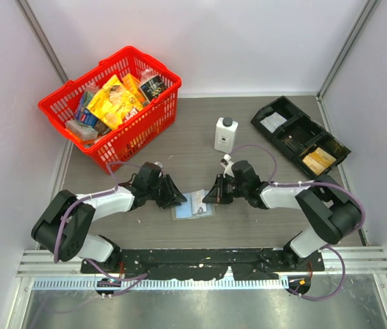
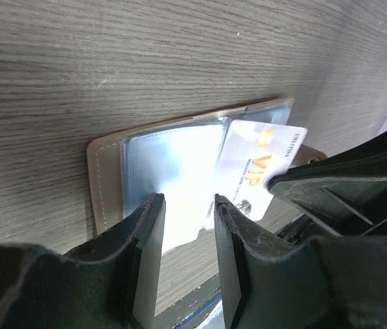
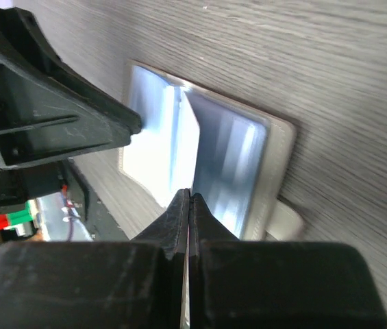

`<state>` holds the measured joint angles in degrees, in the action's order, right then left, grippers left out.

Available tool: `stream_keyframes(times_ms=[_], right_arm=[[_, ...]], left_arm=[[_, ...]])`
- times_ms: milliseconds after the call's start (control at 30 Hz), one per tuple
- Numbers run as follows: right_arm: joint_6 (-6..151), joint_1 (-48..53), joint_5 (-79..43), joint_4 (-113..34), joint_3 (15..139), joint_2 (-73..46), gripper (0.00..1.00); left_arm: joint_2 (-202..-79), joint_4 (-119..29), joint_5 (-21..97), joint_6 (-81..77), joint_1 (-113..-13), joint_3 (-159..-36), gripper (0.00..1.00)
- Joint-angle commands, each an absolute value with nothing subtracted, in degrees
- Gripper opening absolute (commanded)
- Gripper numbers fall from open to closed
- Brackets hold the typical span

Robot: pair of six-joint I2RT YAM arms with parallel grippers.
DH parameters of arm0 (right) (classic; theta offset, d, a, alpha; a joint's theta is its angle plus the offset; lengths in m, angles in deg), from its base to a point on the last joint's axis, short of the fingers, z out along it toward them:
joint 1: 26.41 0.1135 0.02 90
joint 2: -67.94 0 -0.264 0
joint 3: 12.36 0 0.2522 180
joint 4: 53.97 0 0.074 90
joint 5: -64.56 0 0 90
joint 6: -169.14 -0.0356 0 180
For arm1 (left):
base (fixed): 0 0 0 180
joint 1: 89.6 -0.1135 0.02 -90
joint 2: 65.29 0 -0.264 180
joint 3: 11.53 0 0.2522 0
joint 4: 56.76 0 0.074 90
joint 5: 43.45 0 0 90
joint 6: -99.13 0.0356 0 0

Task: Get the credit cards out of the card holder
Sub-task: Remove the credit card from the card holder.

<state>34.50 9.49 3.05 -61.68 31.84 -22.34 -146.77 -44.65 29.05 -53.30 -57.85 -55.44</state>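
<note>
Left wrist view: my left gripper (image 2: 188, 202) hangs open over the holder (image 2: 104, 171), which lies unfolded on the table (image 2: 145, 62), so I should pin it flat while my right gripper (image 3: 188, 199), closed, perhaps on the half-out card (image 2: 255, 161), draws straight outward.

**Table** (image 1: 200, 140): grey-brown wood-grain top, matte, lying under the fingers (image 1: 177, 197) and spreading out on every side of them.
**Walls** (image 1: 248, 41): plain white panels, one well beyond the fingers and one off to each side.
**Posts** (image 1: 42, 34): slim grey metal, slanting up at the two far corners.
**Rails** (image 1: 39, 262): pale aluminium, along the table edge behind the fingers.
**Strip** (image 1: 63, 283): white, ribbed, just behind the rails.
**Sheet** (image 1: 179, 310): brushed metal, behind the strip.
**Light**: even and diffuse, with soft shadows.
</note>
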Motion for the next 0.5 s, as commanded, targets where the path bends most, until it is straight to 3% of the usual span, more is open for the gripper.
stream_keyframes(times_ms=[0, 300, 467], right_arm=[[42.83, 7.87, -0.74, -48.76, 34.88, -16.36, 0.01], [54.44, 7.6, -2.33, -29.58, 44.72, -7.48, 0.01], [61.55, 7.61, -0.4, -20.01, 50.79, -3.7, 0.01]], left_arm=[[-145.1, -39.23, 31.34, -49.59, -58.31, -57.45, 0.43], [-136.93, -32.37, 33.01, -32.56, -58.22, -67.91, 0.76], [-134.29, -30.87, 24.51, -18.58, -58.31, -74.76, 0.94]])
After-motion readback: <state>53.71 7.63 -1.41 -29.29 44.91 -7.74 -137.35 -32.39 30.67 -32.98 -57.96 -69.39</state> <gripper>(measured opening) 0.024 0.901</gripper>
